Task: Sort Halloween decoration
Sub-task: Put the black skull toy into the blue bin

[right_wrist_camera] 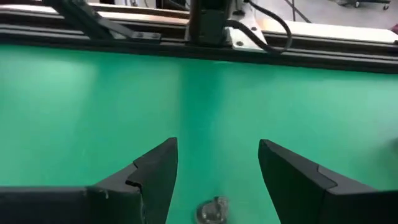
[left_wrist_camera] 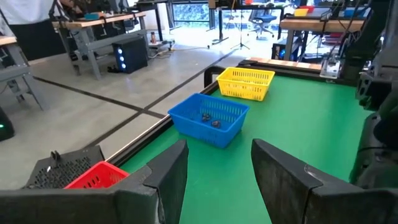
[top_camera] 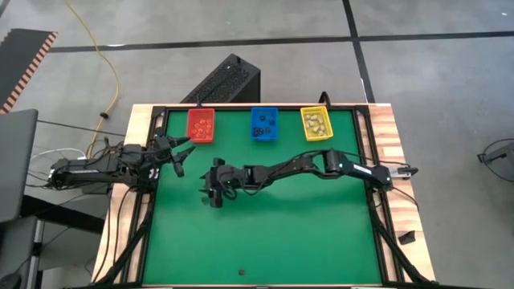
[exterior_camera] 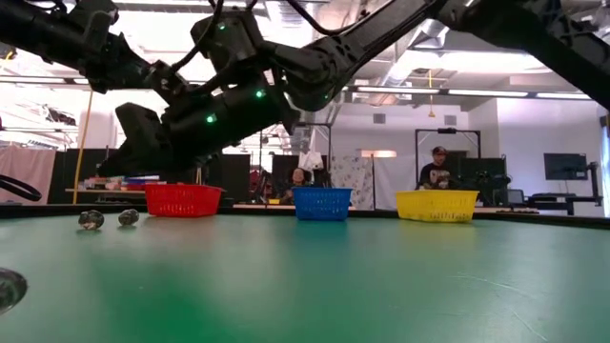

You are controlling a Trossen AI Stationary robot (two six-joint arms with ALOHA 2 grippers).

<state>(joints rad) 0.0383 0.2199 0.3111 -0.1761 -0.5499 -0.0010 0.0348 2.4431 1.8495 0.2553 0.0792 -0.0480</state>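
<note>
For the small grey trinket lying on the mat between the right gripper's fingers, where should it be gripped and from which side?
Grip the trinket across its middle, coming straight down from above. It is small, roundish and lies low on the green mat with another small trinket close beside it, so there is no handle or edge to favour. The right gripper is open, with the trinket roughly centred under the gap.

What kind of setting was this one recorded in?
Probably a robotics lab or workshop: a green-topped table framed in dark rails stands on a bare concrete floor, with workbenches and a seated person at monitors beyond.
</note>
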